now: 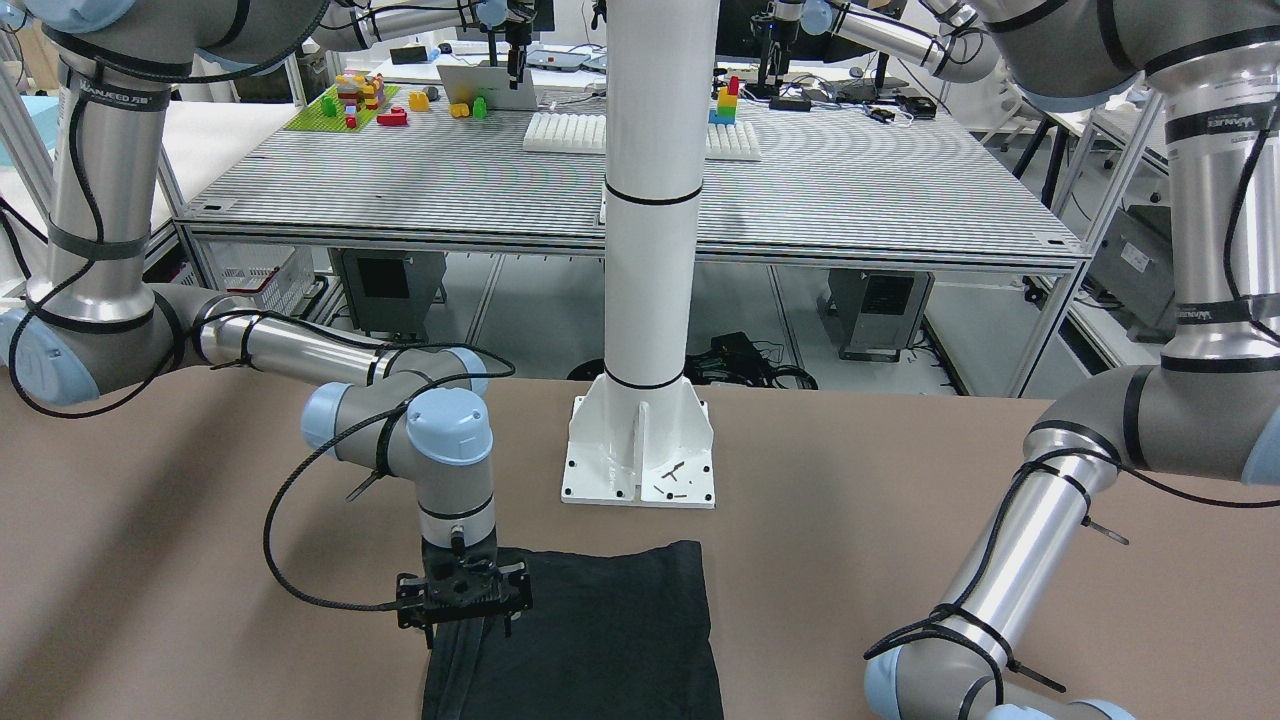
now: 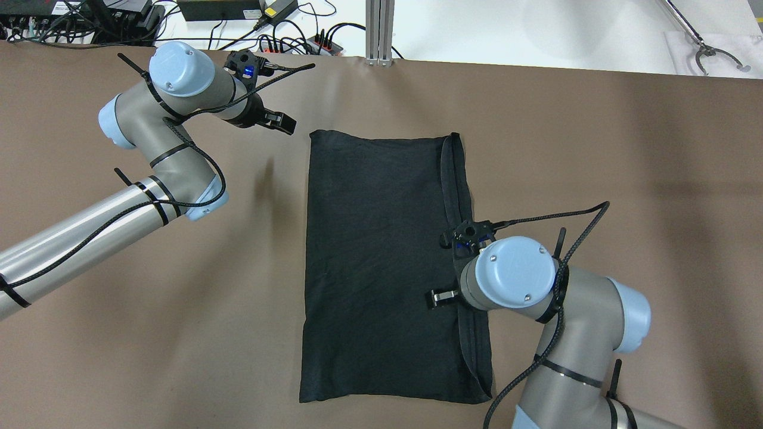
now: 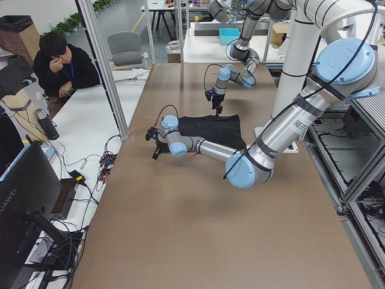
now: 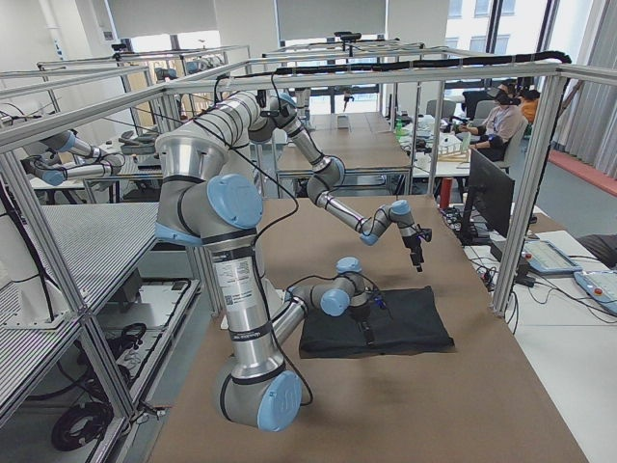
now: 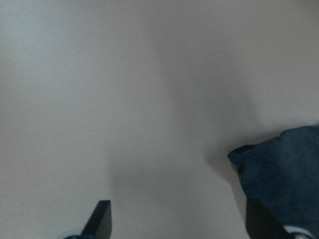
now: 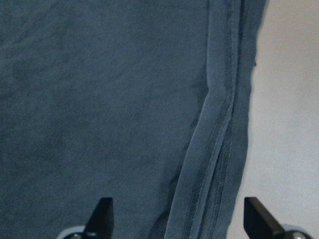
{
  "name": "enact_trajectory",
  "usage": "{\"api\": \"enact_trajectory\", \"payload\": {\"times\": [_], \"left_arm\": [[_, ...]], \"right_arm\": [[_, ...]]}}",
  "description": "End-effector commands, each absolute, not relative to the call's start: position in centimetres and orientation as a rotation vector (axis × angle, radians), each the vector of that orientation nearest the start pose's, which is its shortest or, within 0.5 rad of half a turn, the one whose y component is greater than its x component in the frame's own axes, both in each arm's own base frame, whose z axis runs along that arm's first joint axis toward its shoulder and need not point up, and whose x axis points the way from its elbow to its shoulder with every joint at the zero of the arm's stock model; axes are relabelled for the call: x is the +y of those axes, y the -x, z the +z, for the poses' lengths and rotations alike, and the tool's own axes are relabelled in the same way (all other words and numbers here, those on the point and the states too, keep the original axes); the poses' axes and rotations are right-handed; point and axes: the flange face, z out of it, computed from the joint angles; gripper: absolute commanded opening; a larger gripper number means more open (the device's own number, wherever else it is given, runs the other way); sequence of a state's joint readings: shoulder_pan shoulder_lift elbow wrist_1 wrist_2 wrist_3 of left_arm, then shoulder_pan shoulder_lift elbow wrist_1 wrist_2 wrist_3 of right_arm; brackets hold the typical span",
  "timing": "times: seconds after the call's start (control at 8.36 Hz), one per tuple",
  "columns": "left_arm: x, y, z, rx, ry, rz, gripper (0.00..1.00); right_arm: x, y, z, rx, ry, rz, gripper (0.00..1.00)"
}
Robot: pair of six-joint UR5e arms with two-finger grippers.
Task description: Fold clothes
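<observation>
Cloth status: the black cloth (image 2: 381,262) lies flat on the brown table (image 2: 596,179), near the white post base (image 1: 640,450). It forms a long rectangle. Stacked hems (image 6: 214,149) run along its edge on the robot's right side, and the surface shows only light creases.

Right gripper (image 6: 174,221): pointing down over the hemmed edge, roughly midway along it. Fingers are spread wide with nothing held. Contact with the fabric cannot be confirmed.

Left gripper (image 5: 179,224): off the cloth, over bare table beside the far corner (image 5: 249,159) on the robot's left. Fingers are likewise wide and empty.

Assessment: the step in hand appears to be taking hold for a further fold.

Recommendations:
1. The right gripper should straddle all the stacked hem layers before closing, since a pinch on the top layer alone would peel the earlier fold open.
2. The left gripper needs to move over the corner so that fabric sits between its fingers.
3. The 2 grasps should lift evenly and carry the edge over low, to keep the hems aligned and avoid dragging the cloth across the table.
</observation>
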State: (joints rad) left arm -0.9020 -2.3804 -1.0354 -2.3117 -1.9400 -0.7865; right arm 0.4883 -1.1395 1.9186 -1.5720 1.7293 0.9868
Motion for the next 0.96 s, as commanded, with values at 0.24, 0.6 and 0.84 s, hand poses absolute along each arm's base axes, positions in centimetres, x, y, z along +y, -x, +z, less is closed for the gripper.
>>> {"api": "enact_trajectory", "payload": {"times": [0.24,0.6,0.84], "left_arm": [[-70.1,-43.0,31.7,0.914,-0.522,0.079,0.95],[-70.0,-42.9,32.1,0.911,-0.519,0.077,0.95],[-70.0,-42.9,32.2,0.911,-0.519,0.077,0.95]], "right_arm": [[-31.8,50.8,28.4,-0.676,-0.257,-0.284,0.72],[-30.0,49.7,30.4,-0.637,-0.287,-0.345,0.61],[-29.3,50.1,30.2,-0.634,-0.298,-0.355,0.57]]}}
